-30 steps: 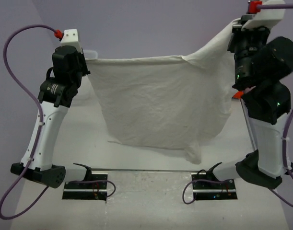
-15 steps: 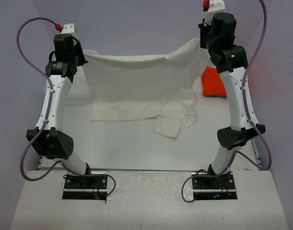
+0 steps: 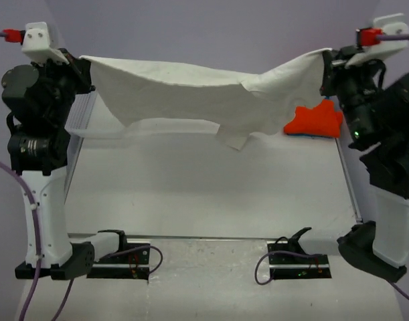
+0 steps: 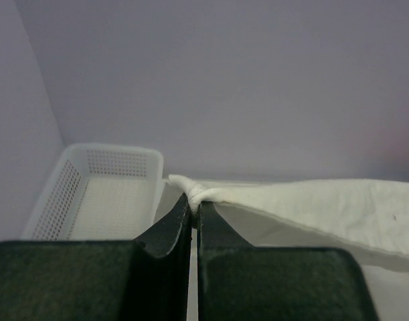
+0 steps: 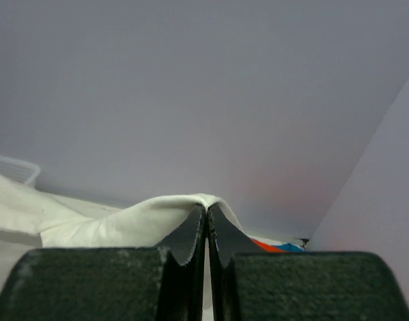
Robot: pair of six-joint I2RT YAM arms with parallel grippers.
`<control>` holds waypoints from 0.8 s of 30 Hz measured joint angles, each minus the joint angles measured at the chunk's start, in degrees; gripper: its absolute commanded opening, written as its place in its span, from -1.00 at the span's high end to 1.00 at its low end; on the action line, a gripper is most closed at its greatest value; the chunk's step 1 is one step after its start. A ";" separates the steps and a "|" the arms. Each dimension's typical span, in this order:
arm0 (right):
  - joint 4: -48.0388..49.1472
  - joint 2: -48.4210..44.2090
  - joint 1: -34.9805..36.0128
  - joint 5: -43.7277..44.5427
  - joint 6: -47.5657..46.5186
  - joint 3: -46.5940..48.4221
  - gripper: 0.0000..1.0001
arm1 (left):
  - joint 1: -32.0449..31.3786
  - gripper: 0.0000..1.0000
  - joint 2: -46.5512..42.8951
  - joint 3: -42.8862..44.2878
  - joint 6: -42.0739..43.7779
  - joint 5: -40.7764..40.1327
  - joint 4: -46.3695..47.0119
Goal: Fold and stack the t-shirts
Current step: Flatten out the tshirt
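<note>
Stretching the cream t-shirt aloft from 10 to 2 o'clock, the left gripper and right gripper each clamp an edge. Judged step: spreading. Next, lay it flat, clear of the orange t-shirt.

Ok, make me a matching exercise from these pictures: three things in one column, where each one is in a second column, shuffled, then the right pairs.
Things
1. cream t-shirt
2. orange t-shirt
3. white mesh basket

Places
A. at the far left side of the table
B. held up, stretched between the left gripper and the right gripper
C. lying at the far right side of the table

Pairs: 1-B, 2-C, 3-A
</note>
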 measured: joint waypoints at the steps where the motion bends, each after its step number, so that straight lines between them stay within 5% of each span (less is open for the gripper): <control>1: 0.90 -3.17 1.86 1.38 -0.63 -1.09 1.00 | 0.00 1.00 -2.73 -0.07 -0.07 0.50 0.28; 10: 8.94 -14.21 20.13 16.11 -8.37 -2.69 1.00 | 0.00 1.00 -14.97 -1.66 -1.44 4.63 2.38; 17: 12.33 -7.89 25.73 23.47 -14.80 -1.11 1.00 | 0.00 1.00 -9.62 0.92 -1.55 4.70 0.17; 24: 19.91 1.66 30.99 28.33 -26.75 4.66 1.00 | 0.00 1.00 0.50 13.84 -1.62 4.09 -3.15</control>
